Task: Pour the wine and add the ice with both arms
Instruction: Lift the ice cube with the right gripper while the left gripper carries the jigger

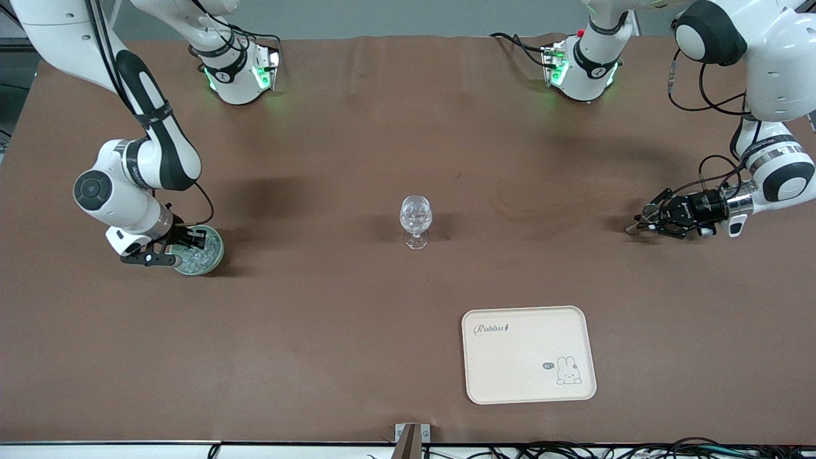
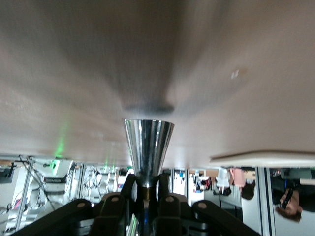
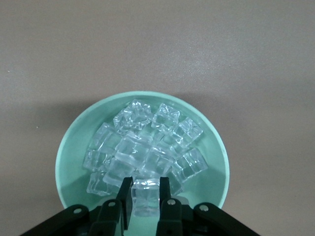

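- We find the right hand [image 1: 167,250] low over the pale green bowl [image 1: 213,255], which sits near the desk [image 1: 319,331] edge at the right arm's end. In the right wrist view its fingers [image 3: 127,199] are pinching one cube of the ice [image 3: 145,196] at the bowl's rim; the other cubes lie heaped in the bowl.
- The left hand [image 1: 641,223] is held sideways just above the desk near the edge at the left arm's end. The left wrist view shows it pressed onto the narrow end of a shiny metal cone-shaped cup [image 2: 147,147], mouth pointing outward.
- The clear stemmed glass [image 1: 415,220] stands upright at mid-desk, well apart from both hands. We cannot tell whether it holds anything.
- A cream tray [image 1: 529,354] lies bare toward the front edge, nearer the camera than the glass.
- Risk, in our judgement: the cube is wet-smooth and gripped at narrow fingertips, so it may slip free during lift or carry and skid across the desk.
- Risk: a cube released from too high may tip or chip the light stemmed glass.
- Risk: both arms converging on one small glass could knock it or each other.
- Risk: the sideways metal cup would spill any contents early.
- Legible writing: "Rabbit" on the tray, beside a rabbit drawing and a small dark badge we cannot read.
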Action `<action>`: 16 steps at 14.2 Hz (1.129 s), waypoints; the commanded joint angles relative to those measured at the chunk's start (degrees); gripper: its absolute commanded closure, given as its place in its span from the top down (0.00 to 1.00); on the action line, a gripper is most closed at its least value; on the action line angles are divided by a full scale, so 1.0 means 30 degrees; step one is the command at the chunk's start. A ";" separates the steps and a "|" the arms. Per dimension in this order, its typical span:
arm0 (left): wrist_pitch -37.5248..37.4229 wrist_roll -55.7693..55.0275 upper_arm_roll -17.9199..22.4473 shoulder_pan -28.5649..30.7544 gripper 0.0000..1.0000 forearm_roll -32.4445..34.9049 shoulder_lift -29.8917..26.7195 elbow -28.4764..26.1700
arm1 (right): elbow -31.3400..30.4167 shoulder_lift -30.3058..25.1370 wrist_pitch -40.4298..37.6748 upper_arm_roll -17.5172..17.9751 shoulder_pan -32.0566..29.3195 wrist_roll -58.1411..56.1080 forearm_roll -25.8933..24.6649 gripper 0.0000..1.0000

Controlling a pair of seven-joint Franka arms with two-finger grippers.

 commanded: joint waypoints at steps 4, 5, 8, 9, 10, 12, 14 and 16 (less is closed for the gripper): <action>-0.0335 -0.0510 -0.0080 -0.1061 0.06 -0.0284 -0.3940 -0.2175 | 0.4670 -0.1075 -0.6872 0.0127 -0.0115 -0.0079 0.0254 0.00; -0.0335 -0.1210 -0.0546 -0.1064 0.06 -0.0284 -0.4556 -0.2264 | 0.5871 -0.1252 -0.8194 0.0126 -0.0086 0.0123 0.0254 0.00; 0.0219 -0.3642 -0.2654 -0.0859 0.04 -0.0284 -0.6518 -0.2294 | 0.8484 -0.2508 -1.1042 0.0097 -0.0174 0.1207 0.0254 0.00; 0.0396 -0.4199 -0.3211 -0.0859 0.03 -0.0284 -0.6960 -0.2265 | 0.9186 -0.3036 -1.1890 0.0068 -0.0203 0.1238 0.0225 0.00; 0.0427 -0.4640 -0.3796 -0.0830 0.01 -0.0284 -0.7428 -0.2265 | 0.9802 -0.3447 -1.2710 0.0039 -0.0232 0.1238 0.0224 0.00; 0.1124 -0.5547 -0.5056 -0.0830 0.01 -0.0284 -0.8686 -0.2410 | 1.1034 -0.4326 -1.4352 0.0009 -0.0232 0.1528 0.0224 0.00; 0.2559 -0.7160 -0.6810 -0.0801 0.01 -0.0284 -0.9801 -0.2382 | 1.2874 -0.4623 -1.5904 -0.0020 -0.0232 0.1591 0.0195 0.00; 0.3995 -0.7835 -0.8600 -0.0800 0.01 -0.0748 -1.0536 -0.2352 | 1.4519 -0.4652 -1.8536 0.0009 -0.0203 0.1677 0.0078 0.00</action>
